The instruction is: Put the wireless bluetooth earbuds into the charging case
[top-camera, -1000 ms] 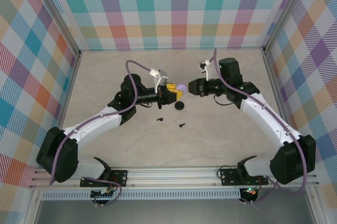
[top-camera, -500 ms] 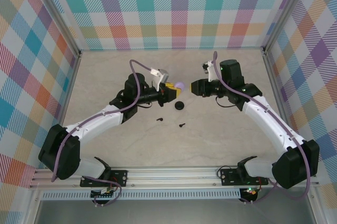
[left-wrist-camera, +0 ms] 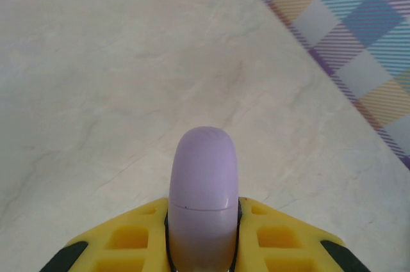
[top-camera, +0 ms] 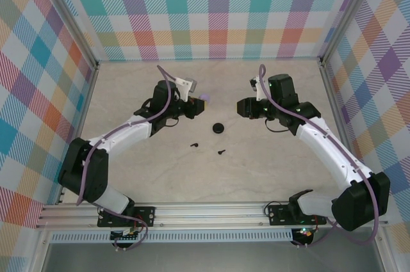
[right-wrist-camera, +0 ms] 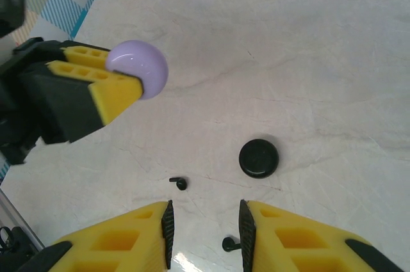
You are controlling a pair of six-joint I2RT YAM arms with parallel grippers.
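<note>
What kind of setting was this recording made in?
Probably a purpose-built robot data-collection booth rather than a home. Colourful plaid-printed walls box in a pale marble-look tabletop. A white-and-black left arm and a matching right arm are bolted to an aluminium rail at its near edge.

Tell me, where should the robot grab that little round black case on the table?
Best by its round rim, coming straight down from above and squeezing two opposite sides. The black case lies flat on the table. It is a low disc with free space around it, so any pair of sides should work.
</note>
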